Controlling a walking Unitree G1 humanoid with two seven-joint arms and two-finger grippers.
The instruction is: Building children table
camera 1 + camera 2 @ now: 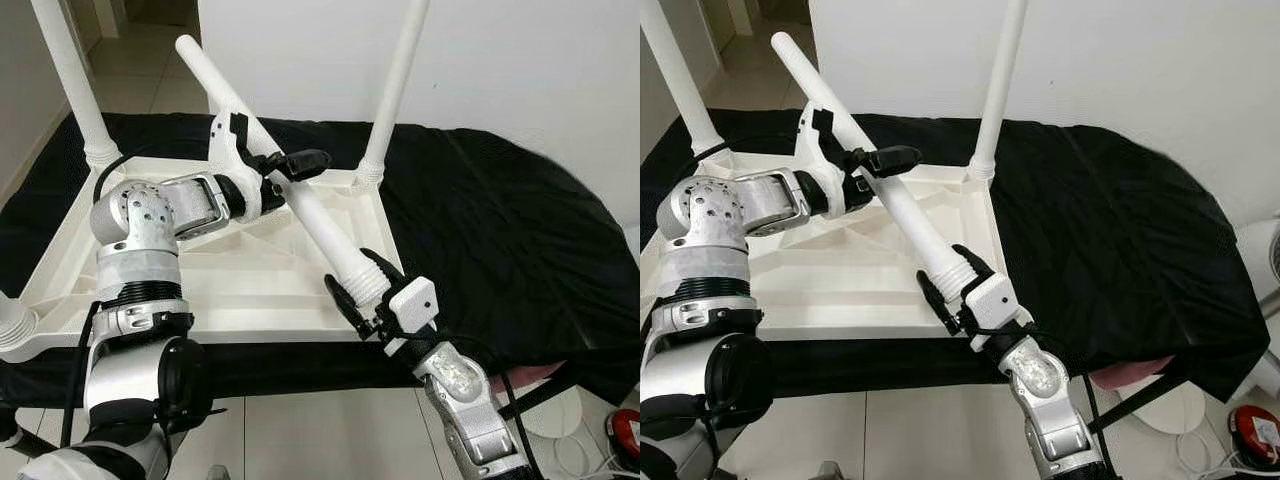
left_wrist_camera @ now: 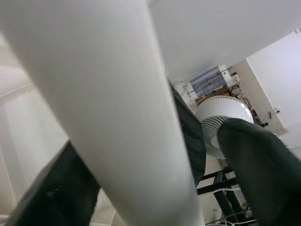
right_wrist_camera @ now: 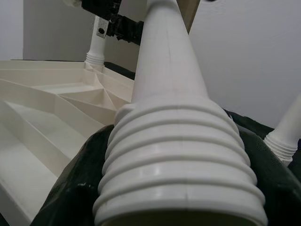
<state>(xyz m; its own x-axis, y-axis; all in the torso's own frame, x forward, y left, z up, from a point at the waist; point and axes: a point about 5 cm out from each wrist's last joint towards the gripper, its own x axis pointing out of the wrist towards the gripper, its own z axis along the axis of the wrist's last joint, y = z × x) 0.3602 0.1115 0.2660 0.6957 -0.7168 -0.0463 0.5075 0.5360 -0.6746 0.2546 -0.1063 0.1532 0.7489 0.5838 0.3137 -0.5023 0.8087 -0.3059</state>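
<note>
The loose leg [image 1: 300,190] is held slanted, clamped mid-shaft by the left end effector [image 1: 285,165] and at its threaded end by the right end effector [image 1: 365,290], just above the upturned table's [image 1: 240,280] near right corner.

No lettering, label, brand or number can be read anywhere — the white table leg [image 1: 300,195], the upturned tabletop [image 1: 240,285] and the black cloth [image 1: 500,250] are all plain. A small red object [image 1: 625,432] at the near right bears a pale patch, too small to make out.
</note>
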